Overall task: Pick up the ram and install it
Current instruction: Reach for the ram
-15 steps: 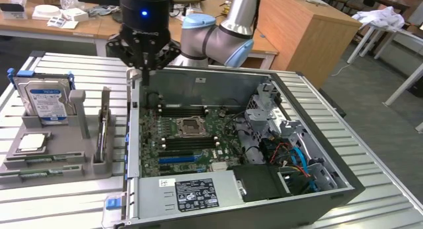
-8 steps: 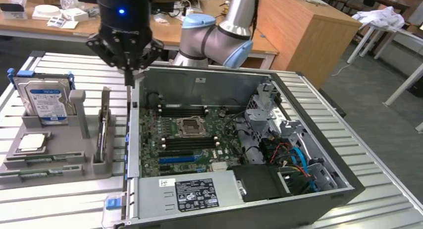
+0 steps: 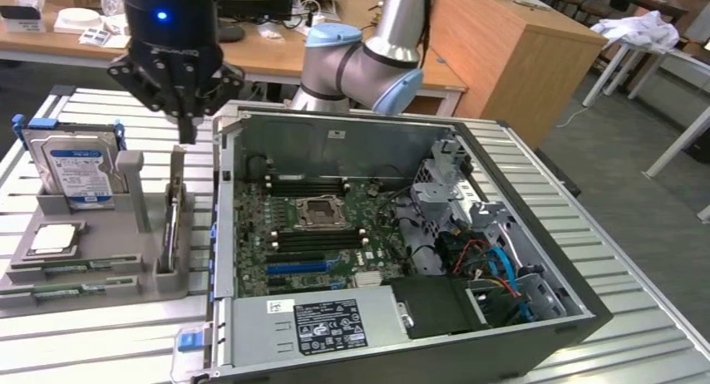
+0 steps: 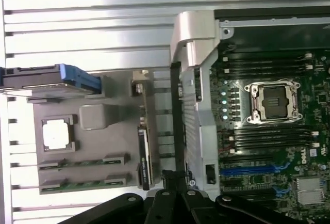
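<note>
Exterior view: the gripper (image 3: 189,136) is hanging with its fingers pressed together, gripping nothing, above the gray holder (image 3: 122,280), over the holder's side facing the open computer case (image 3: 554,334). The ram (image 3: 78,268) is standing on its long edge in a groove at the holder's end away from the hard drive (image 3: 78,172), well apart from the gripper. Wrist view: the closed gripper (image 4: 175,69) is pointing down along the holder's (image 4: 118,141) edge, and the ram (image 4: 82,161) is sitting in its groove with a second stick just beside it.

exterior view: high, angled down onto open computer case (image 3: 322,139), mid-distance | wrist view: straight down, close over grey holder (image 4: 103,141) beside case | shared: holder, case's CPU socket (image 3: 322,211)
</note>
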You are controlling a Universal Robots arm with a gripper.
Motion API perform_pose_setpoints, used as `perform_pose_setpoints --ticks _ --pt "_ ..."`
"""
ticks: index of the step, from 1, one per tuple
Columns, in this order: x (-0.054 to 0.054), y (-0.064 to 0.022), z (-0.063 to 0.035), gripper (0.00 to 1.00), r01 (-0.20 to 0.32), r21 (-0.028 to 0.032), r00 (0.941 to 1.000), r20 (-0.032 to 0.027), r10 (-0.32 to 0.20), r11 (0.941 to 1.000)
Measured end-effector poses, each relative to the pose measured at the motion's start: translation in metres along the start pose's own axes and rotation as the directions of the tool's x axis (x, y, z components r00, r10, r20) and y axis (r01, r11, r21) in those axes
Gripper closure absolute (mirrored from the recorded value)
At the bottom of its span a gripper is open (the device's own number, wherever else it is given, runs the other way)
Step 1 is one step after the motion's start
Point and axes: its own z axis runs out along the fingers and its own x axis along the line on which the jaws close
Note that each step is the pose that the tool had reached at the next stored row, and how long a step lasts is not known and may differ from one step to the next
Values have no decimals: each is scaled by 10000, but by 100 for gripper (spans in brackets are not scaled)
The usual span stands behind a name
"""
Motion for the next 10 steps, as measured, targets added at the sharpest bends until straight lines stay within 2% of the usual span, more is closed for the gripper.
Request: perform_pose_setpoints --ticks 10 --pt "386 -26 17 89 -21 9 10000 2 21 10000"
